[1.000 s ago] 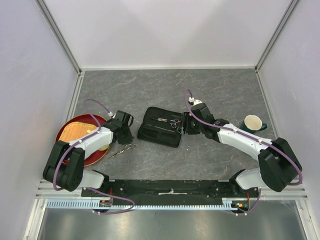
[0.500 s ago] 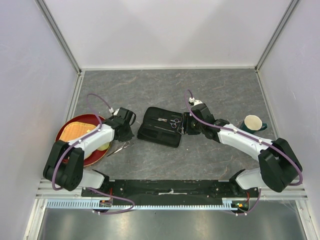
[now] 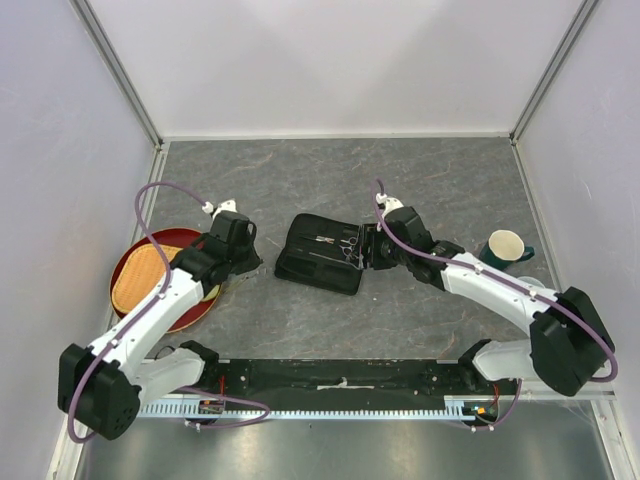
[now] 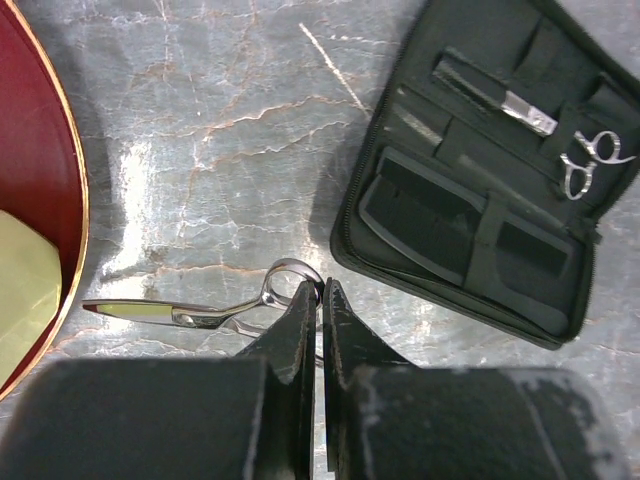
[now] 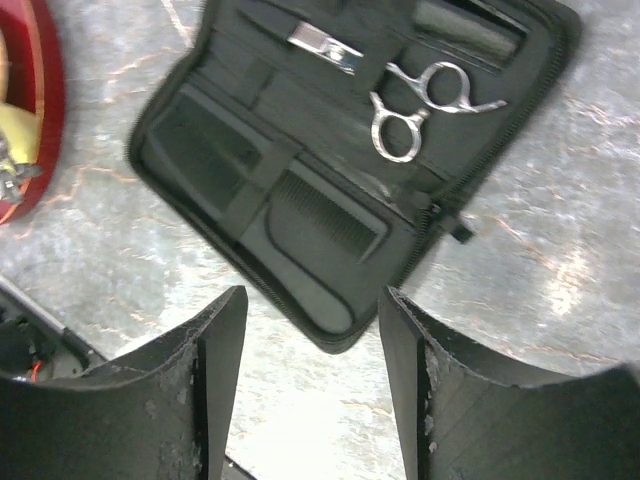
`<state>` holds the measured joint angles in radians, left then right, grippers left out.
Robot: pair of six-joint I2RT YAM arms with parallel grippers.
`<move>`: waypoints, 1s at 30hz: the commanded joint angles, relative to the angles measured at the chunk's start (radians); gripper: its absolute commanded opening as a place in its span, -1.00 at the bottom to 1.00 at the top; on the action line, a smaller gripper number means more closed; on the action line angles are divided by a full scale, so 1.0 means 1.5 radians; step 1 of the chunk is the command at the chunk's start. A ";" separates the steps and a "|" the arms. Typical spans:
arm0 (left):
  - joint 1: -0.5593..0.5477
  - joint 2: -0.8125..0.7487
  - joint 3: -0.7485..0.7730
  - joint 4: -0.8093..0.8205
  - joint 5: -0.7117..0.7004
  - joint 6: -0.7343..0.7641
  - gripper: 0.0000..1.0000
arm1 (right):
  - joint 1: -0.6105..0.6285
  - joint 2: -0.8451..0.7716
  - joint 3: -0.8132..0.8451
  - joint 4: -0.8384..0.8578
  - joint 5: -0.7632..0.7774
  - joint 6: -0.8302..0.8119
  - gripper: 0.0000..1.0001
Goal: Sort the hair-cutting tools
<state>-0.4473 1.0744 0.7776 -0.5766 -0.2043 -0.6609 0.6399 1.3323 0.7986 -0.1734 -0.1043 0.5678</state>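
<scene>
The left gripper [image 4: 320,290] is clenched on the finger ring of one pair of scissors [image 4: 190,315]. The blades point away to the left, toward the red plate [image 4: 35,180]. A second ago this gripper sat low over the same scissors, which lay on the table beside the plate. In the overhead view the left arm has since risen and stretched forward, and the scissors no longer show at that spot. The pick therefore appears made, though the wrist view does not settle whether the blade tips are off the stone. The likely remaining step for this tool is its carry to the open black case [image 3: 300,265], which lies just to the right. The right gripper [image 5: 312,295] has barely shifted. It hangs at the right edge of the case with its jaws spread wide and nothing between them.

Containers:
- **Case:** it holds the second scissors [image 5: 418,108] with the rings exposed, and a black comb [image 5: 330,215] tucked in a lower pocket. A dark slim piece with a silver clip is also inside, but its kind is unclear.
- **Plate:** it bears a woven yellow mat [image 3: 140,270].
- **Cup:** the pale cup [image 3: 505,243] stands well apart on the right, and its contents cannot be told.
</scene>
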 commanded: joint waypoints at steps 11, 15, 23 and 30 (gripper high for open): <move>-0.005 -0.101 0.093 0.000 0.089 -0.055 -0.95 | 0.127 -0.120 -0.099 0.295 -0.026 -0.085 0.43; -0.005 -0.122 0.103 0.042 0.120 -0.086 -0.95 | 0.216 -0.131 -0.117 0.363 0.044 -0.137 0.45; -0.005 -0.119 0.136 0.187 0.226 -0.204 -0.95 | 0.298 -0.082 -0.098 0.505 0.181 -0.206 0.49; -0.006 -0.154 0.105 0.298 0.238 -0.391 -0.95 | 0.316 -0.002 -0.040 0.563 0.248 -0.234 0.50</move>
<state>-0.4515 0.8959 0.9489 -0.3202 0.1200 -1.0092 1.1023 1.2823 0.6605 0.5404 0.1757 0.2691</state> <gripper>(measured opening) 0.040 0.752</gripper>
